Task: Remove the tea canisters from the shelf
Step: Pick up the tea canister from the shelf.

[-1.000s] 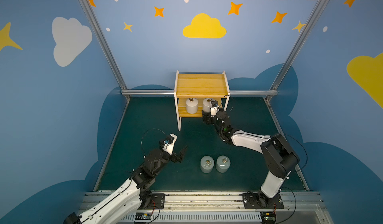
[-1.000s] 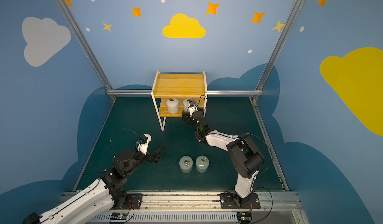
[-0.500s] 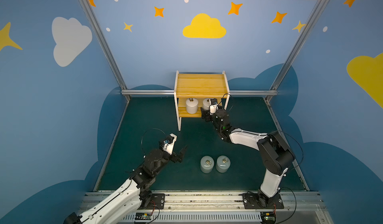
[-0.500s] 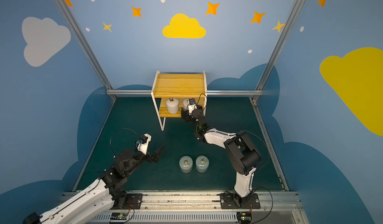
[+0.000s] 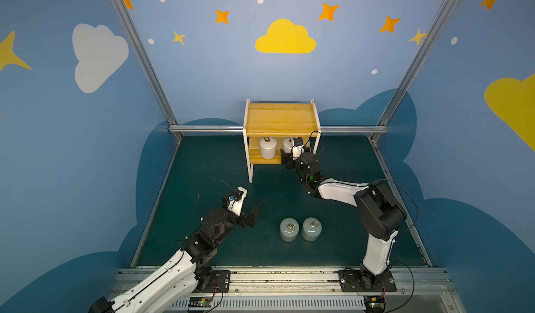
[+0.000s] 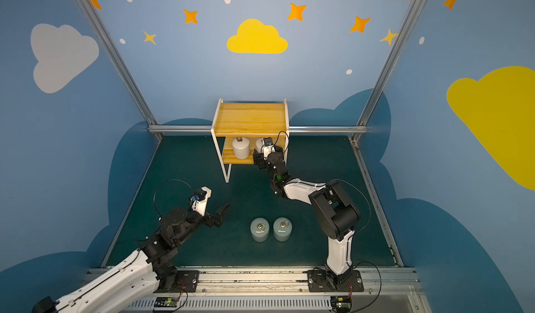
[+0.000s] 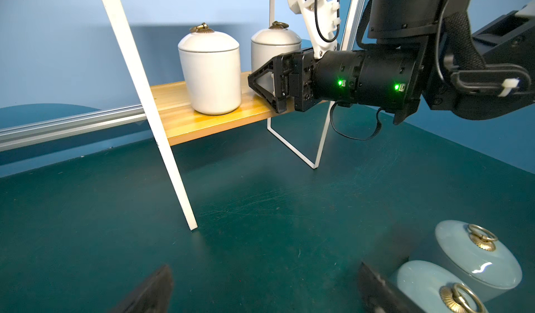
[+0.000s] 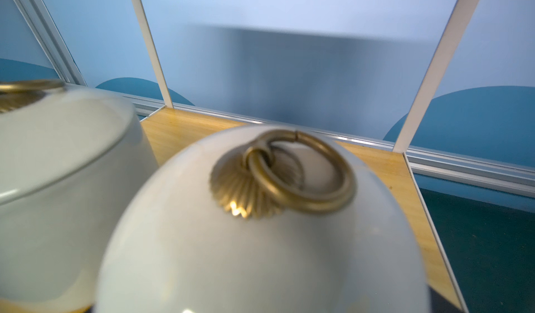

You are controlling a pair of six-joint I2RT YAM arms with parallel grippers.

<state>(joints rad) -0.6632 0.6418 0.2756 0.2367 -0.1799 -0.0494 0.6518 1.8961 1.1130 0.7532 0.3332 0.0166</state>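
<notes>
A: What was made out in both top views?
B: The right gripper (image 5: 286, 159) was found at the lower board of the shelf (image 5: 282, 117), with a white canister (image 5: 287, 144) set between its jaws. Over the last second the arm's elbow had been drawn nearer the shelf, yet the canister had not been shifted. The other white canister (image 5: 267, 149) was left just beside the gripper. A blue-grey canister (image 5: 289, 230) and a second blue-grey canister (image 5: 311, 229) were stood on the mat (image 5: 202, 166), near the left gripper (image 5: 251, 217), whose jaws were spread wide and empty.
A: And the left wrist view?
B: The right jaws were shown wide about the canister's lower body. Whether it was pinched could not be told.
A: The right wrist view?
B: Its ring handle (image 8: 301, 175) was seen directly beneath, with the fingers out of frame. A grasp was judged to be settling, and half the task remained.
</notes>
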